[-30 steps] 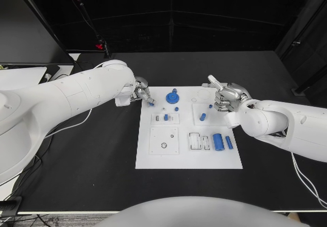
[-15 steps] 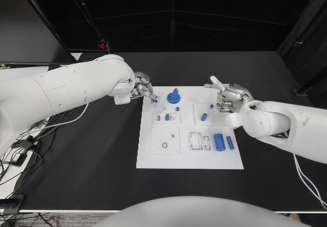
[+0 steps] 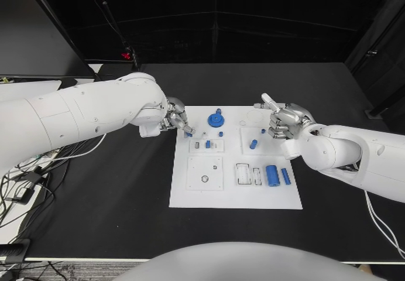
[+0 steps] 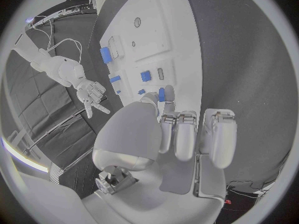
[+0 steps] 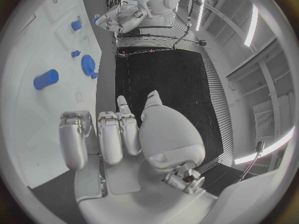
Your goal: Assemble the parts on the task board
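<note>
The white task board (image 3: pixel 234 193) lies mid-table. My left hand (image 3: pixel 175 116) hovers at its far left corner and pinches a small blue part (image 3: pixel 187 133) between thumb and a finger; the left wrist view shows that part (image 4: pixel 168 93) at the thumb tip. My right hand (image 3: pixel 285 121) hangs over the board's far right corner, most fingers curled in on nothing and one sticking out. On the board are a blue round gear-like part (image 3: pixel 215 120), a blue cylinder (image 3: pixel 271 174), a thinner one (image 3: pixel 284 176) and small blue pieces (image 3: pixel 252 144).
Black table (image 3: pixel 101 199) surrounds the board on all sides. Cables (image 3: pixel 34 170) trail off the table's left edge. White recessed blocks (image 3: pixel 203 173) and a slotted holder (image 3: pixel 247 174) sit on the board's near half.
My left hand has come slightly nearer along the board's left edge with the blue part, and its arm has swung. The right hand has hardly moved.
</note>
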